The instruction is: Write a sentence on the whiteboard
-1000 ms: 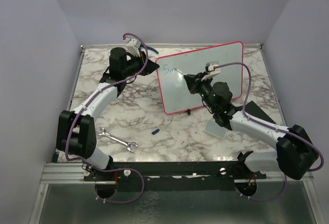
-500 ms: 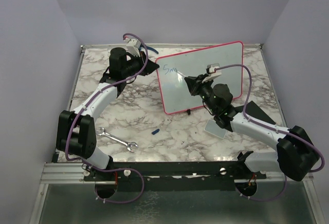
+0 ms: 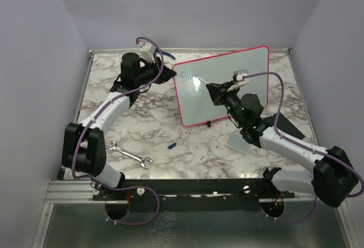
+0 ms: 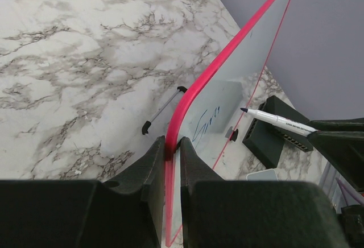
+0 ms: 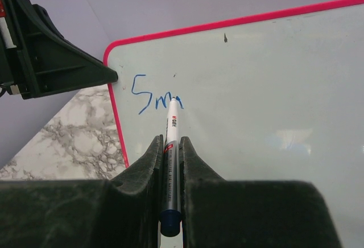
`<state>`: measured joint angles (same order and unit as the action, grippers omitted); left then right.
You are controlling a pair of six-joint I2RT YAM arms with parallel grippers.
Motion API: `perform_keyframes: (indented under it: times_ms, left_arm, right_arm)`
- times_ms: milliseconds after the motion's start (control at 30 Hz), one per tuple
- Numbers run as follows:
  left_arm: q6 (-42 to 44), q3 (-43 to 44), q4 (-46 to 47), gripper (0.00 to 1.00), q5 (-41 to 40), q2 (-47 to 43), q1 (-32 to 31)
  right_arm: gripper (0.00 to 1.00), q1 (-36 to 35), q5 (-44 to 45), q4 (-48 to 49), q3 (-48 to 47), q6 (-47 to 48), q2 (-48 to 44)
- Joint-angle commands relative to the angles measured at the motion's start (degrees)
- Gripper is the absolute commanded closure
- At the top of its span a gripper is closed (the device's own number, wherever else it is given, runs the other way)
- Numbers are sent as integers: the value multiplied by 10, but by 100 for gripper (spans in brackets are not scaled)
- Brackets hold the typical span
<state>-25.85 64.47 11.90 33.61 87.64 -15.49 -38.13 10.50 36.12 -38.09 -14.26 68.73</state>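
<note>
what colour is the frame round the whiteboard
Bright red-pink, a thin band around the whiteboard; it shows best in the right wrist view.

Three plain walls of pale lilac enclose the scene: the back wall (image 3: 187,9) across the top of the frame, the left wall (image 3: 34,77) and the right wall (image 3: 335,49) slanting down the sides. Between them sits a table (image 3: 153,117) with a white top veined in grey and black like marble. A thin metal strip (image 3: 114,50) edges its far side. Along the bottom runs a ribbed aluminium rail (image 3: 68,190), with a dull grey-green surface (image 3: 187,228) below it. The light is soft and even.
</note>
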Motion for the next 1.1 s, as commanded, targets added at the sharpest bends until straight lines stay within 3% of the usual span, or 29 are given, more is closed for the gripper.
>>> perform_keyframes:
  times_ms: [0, 1067]
  left_arm:
    - [3, -3, 12, 93, 9, -19, -2]
    - [5, -3, 12, 93, 10, -14, -2]
  right_arm:
    - [100, 3, -6, -1, -23, 11, 18]
    - [100, 4, 1, 31, -54, 33, 64]
